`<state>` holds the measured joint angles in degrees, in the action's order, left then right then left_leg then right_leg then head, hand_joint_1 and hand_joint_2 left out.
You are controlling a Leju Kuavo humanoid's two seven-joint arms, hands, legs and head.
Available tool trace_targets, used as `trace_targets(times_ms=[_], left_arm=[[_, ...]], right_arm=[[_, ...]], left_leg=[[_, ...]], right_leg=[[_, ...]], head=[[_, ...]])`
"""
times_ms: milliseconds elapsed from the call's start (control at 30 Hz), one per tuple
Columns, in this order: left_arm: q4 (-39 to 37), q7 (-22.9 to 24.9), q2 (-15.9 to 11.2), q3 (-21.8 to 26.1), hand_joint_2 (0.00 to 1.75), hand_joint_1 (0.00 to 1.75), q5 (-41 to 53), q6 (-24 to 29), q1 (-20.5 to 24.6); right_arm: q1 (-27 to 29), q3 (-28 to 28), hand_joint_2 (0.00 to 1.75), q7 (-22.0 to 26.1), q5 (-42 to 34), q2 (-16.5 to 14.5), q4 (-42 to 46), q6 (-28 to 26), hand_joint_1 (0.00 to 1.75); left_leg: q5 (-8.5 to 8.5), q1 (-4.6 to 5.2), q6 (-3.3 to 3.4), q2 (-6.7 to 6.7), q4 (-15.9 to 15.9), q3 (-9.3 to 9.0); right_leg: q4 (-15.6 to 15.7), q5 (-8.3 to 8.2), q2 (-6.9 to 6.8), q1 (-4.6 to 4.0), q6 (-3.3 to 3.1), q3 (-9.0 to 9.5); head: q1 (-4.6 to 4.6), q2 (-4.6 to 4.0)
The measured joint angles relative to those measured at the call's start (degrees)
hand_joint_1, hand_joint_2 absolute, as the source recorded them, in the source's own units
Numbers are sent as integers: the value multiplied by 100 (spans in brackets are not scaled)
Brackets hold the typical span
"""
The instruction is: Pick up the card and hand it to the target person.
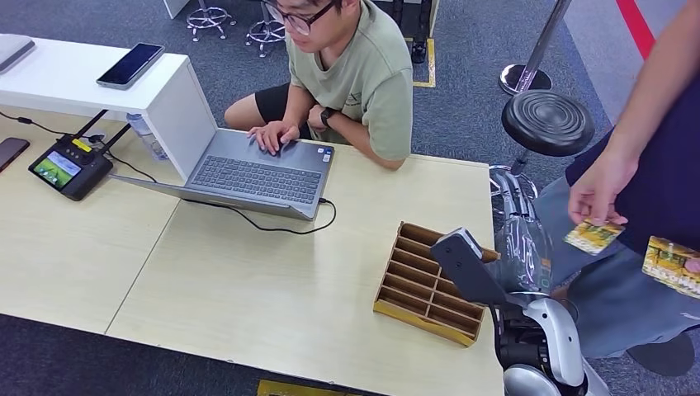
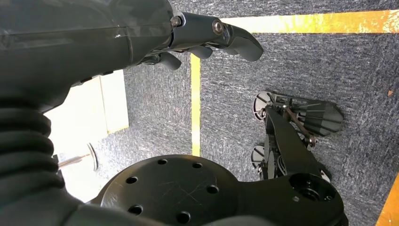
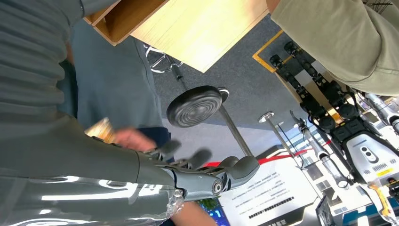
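The card [image 1: 593,236] is pinched in the standing person's hand [image 1: 600,191], off the table's [image 1: 248,289] right edge, its long axis tilted, rising toward the right. The robot's right hand [image 3: 197,169] reaches toward it with fingers spread, holding nothing. The left hand [image 2: 207,40] hangs over the carpet with its fingers apart, also holding nothing.

Two cards [image 1: 593,236] [image 1: 672,265], one laptop [image 1: 256,174], two phones [image 1: 130,64] [image 1: 11,151], one slotted wooden tray [image 1: 417,285], three stools [image 1: 547,122]
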<state>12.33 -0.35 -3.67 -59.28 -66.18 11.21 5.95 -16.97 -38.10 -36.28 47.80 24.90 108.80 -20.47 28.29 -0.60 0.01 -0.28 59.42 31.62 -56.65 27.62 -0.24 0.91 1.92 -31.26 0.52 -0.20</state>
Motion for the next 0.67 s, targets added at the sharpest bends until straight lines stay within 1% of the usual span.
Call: trace_targets(times_ms=[367,467,533,567,633,667], left_arm=[[0,-3,0,0,0,0,-3,25,0],[0,-19,0,1,0,0,-53,55,0],[0,-29,0,3,0,0,-91,90,0],[0,-32,0,3,0,0,-105,112,1],[0,-28,0,5,0,0,-148,163,1],[0,-27,0,5,0,0,-163,175,0]], right_arm=[[7,0,175,2,-25,2,0,-63,0],[32,1,175,106,-276,4,1,-206,0],[74,7,175,357,-826,7,3,-398,0],[116,19,175,561,-1251,9,7,-525,0],[274,90,175,1219,-2577,24,24,-839,0],[321,114,175,1408,-2954,29,29,-923,0]], left_leg=[[0,0,0,0,0,0],[0,0,0,0,0,0],[0,0,0,0,0,-1],[0,0,0,0,0,-2],[0,0,0,-1,0,-1],[0,0,0,-1,0,-1]], right_leg=[[0,0,0,0,0,0],[0,0,0,0,0,0],[1,0,0,0,0,-1],[1,0,-1,0,0,-2],[2,1,-3,0,0,-3],[3,1,-3,0,0,-3]], head=[[0,0],[1,0],[1,0],[1,0],[1,0],[1,0]])
